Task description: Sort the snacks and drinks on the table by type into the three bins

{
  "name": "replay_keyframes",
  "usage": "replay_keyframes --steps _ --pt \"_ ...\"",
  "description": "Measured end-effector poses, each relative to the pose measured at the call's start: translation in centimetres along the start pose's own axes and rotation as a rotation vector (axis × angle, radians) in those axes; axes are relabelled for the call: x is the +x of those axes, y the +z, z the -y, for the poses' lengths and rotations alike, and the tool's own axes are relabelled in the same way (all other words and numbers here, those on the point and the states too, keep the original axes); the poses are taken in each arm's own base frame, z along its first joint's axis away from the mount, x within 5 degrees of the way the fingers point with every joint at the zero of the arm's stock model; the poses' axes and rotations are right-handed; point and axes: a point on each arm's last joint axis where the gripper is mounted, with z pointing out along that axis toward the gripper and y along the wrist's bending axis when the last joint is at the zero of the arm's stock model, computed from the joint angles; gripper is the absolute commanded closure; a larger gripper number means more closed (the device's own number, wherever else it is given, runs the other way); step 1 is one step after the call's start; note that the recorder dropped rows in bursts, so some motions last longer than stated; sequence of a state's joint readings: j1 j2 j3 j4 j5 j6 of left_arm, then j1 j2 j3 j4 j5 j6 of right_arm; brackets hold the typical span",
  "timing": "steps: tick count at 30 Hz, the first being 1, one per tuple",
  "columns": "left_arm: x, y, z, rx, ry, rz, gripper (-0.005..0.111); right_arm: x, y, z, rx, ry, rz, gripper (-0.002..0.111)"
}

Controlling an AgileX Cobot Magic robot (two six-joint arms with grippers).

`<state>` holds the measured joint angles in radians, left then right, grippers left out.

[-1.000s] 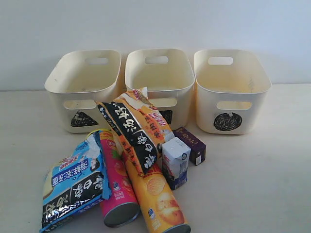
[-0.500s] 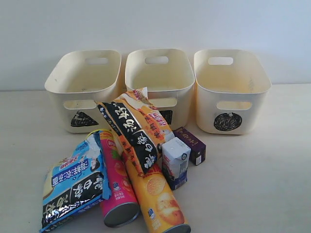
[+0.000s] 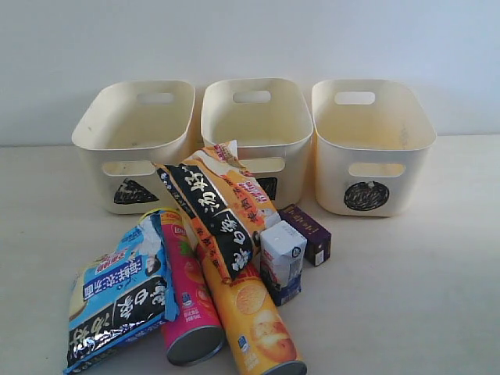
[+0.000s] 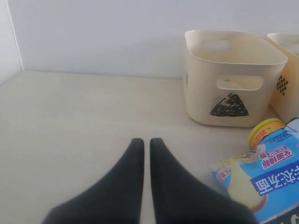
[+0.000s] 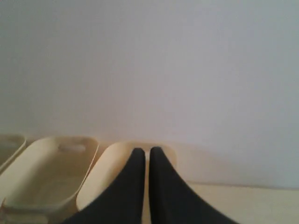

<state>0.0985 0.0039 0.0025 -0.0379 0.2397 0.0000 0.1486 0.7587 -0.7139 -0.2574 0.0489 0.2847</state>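
Three cream bins stand in a row at the back: triangle bin (image 3: 133, 133), square bin (image 3: 258, 129), circle bin (image 3: 371, 148). In front lies a pile: blue foil bag (image 3: 121, 293), pink tube (image 3: 187, 293), orange-yellow tube (image 3: 254, 316), orange foil bag (image 3: 215, 203) lying over the tubes, white carton (image 3: 281, 262), dark purple carton (image 3: 307, 232). No gripper shows in the exterior view. My left gripper (image 4: 144, 142) is shut and empty over bare table, with the triangle bin (image 4: 231, 77) and blue bag (image 4: 261, 177) off to one side. My right gripper (image 5: 146, 151) is shut and empty, high up in front of the bins.
A plain white wall stands behind the bins. The pale beige table (image 3: 414, 297) stretches out on either side of the pile. In the left wrist view the yellow cap (image 4: 265, 130) of a tube shows beside the blue bag.
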Motion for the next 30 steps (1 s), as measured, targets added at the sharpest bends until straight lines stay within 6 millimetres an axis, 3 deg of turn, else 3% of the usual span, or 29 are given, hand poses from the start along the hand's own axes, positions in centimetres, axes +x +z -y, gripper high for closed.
replay_keyframes --steps 4,11,17,21,25,30 --pt "0.0 0.0 0.0 0.0 0.0 0.0 0.103 0.8 2.6 -2.3 -0.11 -0.099 -0.153 0.108" --pt "0.0 0.0 0.0 0.0 0.0 0.0 0.103 4.1 6.2 -8.6 -0.342 -0.285 -0.4 0.108" --pt "0.0 0.0 0.0 0.0 0.0 0.0 0.103 6.6 8.4 -12.4 -0.397 -0.379 -0.518 0.108" --pt "0.0 0.0 0.0 0.0 0.0 0.0 0.103 7.9 9.4 -14.4 -0.367 -0.438 -0.564 0.108" --pt "0.0 0.0 0.0 0.0 0.0 0.004 0.103 9.8 9.7 -19.0 -0.275 -0.513 -0.539 0.108" --pt "0.0 0.0 0.0 0.0 0.0 0.004 0.103 11.9 9.8 -23.2 -0.436 -0.469 -0.475 0.107"
